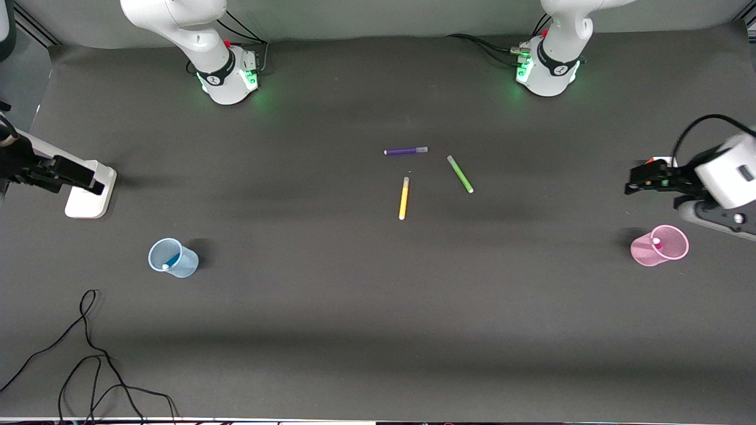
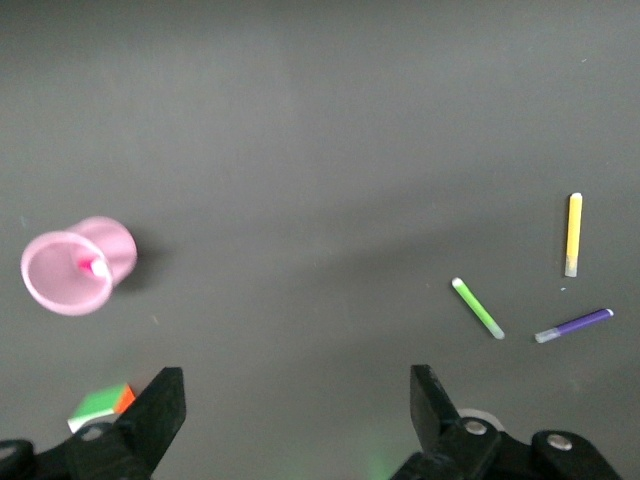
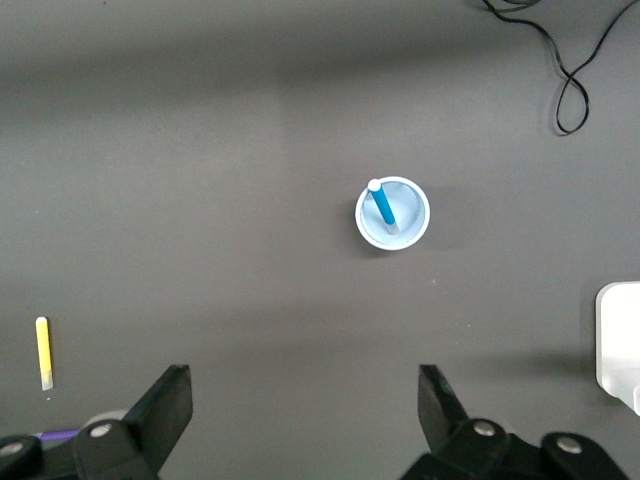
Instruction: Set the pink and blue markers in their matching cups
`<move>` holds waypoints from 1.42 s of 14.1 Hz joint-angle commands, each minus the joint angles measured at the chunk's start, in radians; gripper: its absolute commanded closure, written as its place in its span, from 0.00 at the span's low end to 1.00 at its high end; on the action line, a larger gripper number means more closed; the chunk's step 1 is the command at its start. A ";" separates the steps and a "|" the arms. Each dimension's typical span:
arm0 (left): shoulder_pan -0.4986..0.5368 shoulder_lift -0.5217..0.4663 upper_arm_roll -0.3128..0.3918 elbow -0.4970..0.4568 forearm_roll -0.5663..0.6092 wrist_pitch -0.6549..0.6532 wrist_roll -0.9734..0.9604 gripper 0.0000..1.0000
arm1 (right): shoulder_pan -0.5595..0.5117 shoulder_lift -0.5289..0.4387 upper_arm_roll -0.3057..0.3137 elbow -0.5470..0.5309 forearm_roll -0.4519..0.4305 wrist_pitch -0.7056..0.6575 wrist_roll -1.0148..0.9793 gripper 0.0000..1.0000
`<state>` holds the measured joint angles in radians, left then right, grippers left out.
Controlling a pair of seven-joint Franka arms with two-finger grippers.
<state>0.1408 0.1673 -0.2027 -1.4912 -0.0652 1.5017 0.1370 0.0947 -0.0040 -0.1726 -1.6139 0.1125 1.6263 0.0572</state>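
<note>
The pale blue cup (image 1: 186, 265) stands toward the right arm's end of the table with the blue marker (image 1: 171, 260) upright in it. The right wrist view shows the cup (image 3: 418, 215) and marker (image 3: 383, 207) from above. The pale pink cup (image 1: 641, 251) stands toward the left arm's end with the pink marker (image 1: 657, 241) in it, as the left wrist view shows of cup (image 2: 55, 285) and marker (image 2: 92, 267). My right gripper (image 1: 97, 188) (image 3: 305, 400) is open and empty in the air, away from the blue cup. My left gripper (image 1: 631, 182) (image 2: 297, 400) is open and empty, apart from the pink cup.
A purple marker (image 1: 405, 151), a green marker (image 1: 460, 174) and a yellow marker (image 1: 404, 198) lie mid-table. A white block (image 1: 85, 203) lies under the right gripper. A small orange and green item (image 2: 100, 405) lies by the left gripper. A black cable (image 1: 88, 354) trails near the front edge.
</note>
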 commanded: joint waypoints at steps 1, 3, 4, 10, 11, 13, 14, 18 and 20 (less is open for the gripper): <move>-0.056 0.014 0.012 0.029 0.074 -0.090 -0.126 0.00 | -0.023 -0.039 0.027 -0.034 -0.011 -0.022 0.021 0.00; -0.120 0.009 0.014 0.023 0.186 -0.138 -0.149 0.00 | -0.023 -0.039 0.028 -0.035 -0.011 -0.036 0.026 0.00; -0.125 0.006 0.016 0.019 0.189 -0.140 -0.172 0.00 | -0.023 -0.039 0.030 -0.037 -0.013 -0.048 0.026 0.00; -0.136 -0.060 0.017 -0.079 0.183 -0.059 -0.185 0.00 | -0.021 -0.027 0.038 -0.050 -0.042 -0.051 0.024 0.00; -0.133 -0.087 0.017 -0.121 0.183 -0.017 -0.185 0.00 | -0.021 -0.025 0.041 -0.050 -0.043 -0.051 0.023 0.00; -0.150 -0.158 0.032 -0.203 0.171 0.060 -0.186 0.00 | -0.020 -0.022 0.042 -0.057 -0.063 -0.049 0.023 0.00; -0.164 -0.181 0.063 -0.234 0.156 0.095 -0.186 0.00 | -0.020 -0.022 0.056 -0.066 -0.074 -0.049 0.023 0.00; -0.214 -0.177 0.132 -0.244 0.130 0.118 -0.188 0.00 | -0.024 -0.022 0.067 -0.073 -0.074 -0.040 0.023 0.00; -0.214 -0.166 0.131 -0.239 0.130 0.117 -0.188 0.00 | -0.026 -0.016 0.068 -0.072 -0.076 -0.037 0.023 0.00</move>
<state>-0.0504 0.0146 -0.0898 -1.7056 0.0750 1.5959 -0.0349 0.0848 -0.0188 -0.1207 -1.6834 0.0542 1.5846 0.0600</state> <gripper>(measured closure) 0.000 0.000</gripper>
